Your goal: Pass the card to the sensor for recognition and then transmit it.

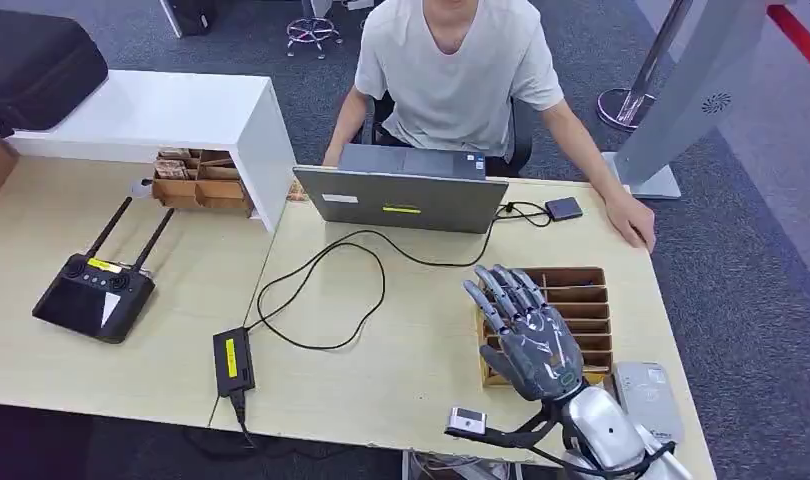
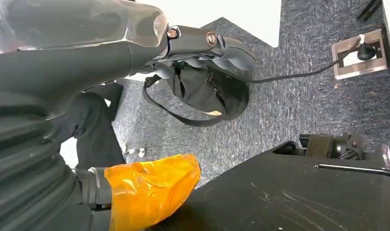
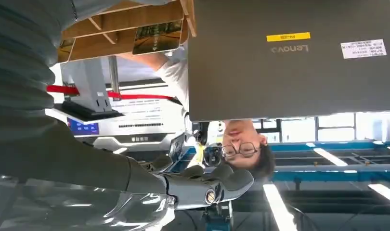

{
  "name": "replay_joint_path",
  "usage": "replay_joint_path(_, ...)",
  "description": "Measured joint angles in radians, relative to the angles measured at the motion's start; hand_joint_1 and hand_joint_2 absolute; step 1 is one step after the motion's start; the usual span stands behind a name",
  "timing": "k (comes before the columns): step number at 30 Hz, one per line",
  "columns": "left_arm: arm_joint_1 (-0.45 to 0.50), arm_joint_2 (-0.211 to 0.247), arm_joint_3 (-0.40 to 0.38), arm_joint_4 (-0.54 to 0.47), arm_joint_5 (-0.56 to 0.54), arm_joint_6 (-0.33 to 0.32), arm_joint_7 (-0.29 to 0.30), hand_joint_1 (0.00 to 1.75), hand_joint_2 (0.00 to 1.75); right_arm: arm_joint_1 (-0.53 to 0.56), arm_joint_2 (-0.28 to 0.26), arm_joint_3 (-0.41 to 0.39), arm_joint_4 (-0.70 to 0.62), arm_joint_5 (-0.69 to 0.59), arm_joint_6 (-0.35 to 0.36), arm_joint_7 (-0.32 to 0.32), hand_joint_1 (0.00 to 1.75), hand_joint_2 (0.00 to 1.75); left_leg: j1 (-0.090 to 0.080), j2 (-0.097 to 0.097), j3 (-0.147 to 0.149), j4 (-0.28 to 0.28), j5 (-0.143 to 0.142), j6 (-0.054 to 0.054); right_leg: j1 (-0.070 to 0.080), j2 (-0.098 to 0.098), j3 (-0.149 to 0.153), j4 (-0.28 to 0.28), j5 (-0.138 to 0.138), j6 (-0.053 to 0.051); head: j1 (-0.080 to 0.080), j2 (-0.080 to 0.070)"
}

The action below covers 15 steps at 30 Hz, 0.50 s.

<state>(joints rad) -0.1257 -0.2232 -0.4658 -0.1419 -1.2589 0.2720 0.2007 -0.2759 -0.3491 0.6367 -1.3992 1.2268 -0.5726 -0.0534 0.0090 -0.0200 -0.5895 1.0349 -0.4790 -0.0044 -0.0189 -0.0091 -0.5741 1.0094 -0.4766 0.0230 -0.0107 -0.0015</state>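
Wooden slots of the card rack point(image 1: 581, 300) sit near the right edge of the worktop point(image 1: 401, 390), toward its front right corner, and the right hand point(image 1: 526, 335) hovers over the rack's left part with fingers spread and nothing in it. Cards cannot be made out from the head view; the right wrist view shows one card point(image 3: 157, 37) standing in a rack compartment, just ahead of the hand's reach. That card is the task's object and it is not yet grasped.

The left hand point(image 2: 202, 45) hangs by the robot's side over the carpet; its fingers are open, and they close on nothing.

Step in hand, as judged: descent onto the rack to pick one card. For a sound pick, the fingers should come down in line with the slot walls, so thumb and fingertips meet the card's two faces and not a divider. The pinch ought to take the exposed upper edge only, then lift straight along the slot to avoid tipping the rack or dragging a neighbouring card.

Sensor: a small dark box point(image 1: 564, 208) on a cable lies near the back edge, beside the laptop point(image 1: 411, 195); it may be the reader, but this is unconfirmed. A person's hand point(image 1: 633, 220) rests at the right edge close to it. The route from rack to that box passes near this hand, so the carry needs height and a slow approach.
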Motion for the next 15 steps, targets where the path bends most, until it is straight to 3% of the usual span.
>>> replay_joint_path(5, 0.0, 0.0, 0.0, 0.0, 0.006, 0.0, 0.0, 0.0, 1.75, 0.005, 0.0, -0.015, -0.008, 0.005, 0.017, -0.007, 0.0, 1.75, 0.0, 0.0, 0.0, 0.0, 0.0, 0.0, 0.0, 0.0, 0.0, 0.0, 0.0, 0.0, 0.0, 0.0)
replay_joint_path(10, 0.0, 0.0, 0.002, 0.0, 0.015, 0.0, 0.0, 0.0, 1.75, 0.003, -0.015, -0.017, -0.017, -0.011, 0.133, -0.018, 0.0, 1.75, 0.0, 0.0, 0.0, 0.0, 0.0, 0.0, 0.0, 0.0, 0.0, 0.0, 0.0, 0.0, 0.0, 0.0)
replay_joint_path(15, 0.001, 0.0, 0.004, 0.0, 0.024, 0.0, 0.0, 0.0, 1.75, 0.003, -0.043, -0.016, -0.017, -0.03, 0.189, -0.018, 0.0, 1.75, 0.0, 0.0, 0.0, 0.0, 0.0, 0.0, 0.0, 0.0, 0.0, 0.0, 0.0, 0.0, 0.0, 0.0)
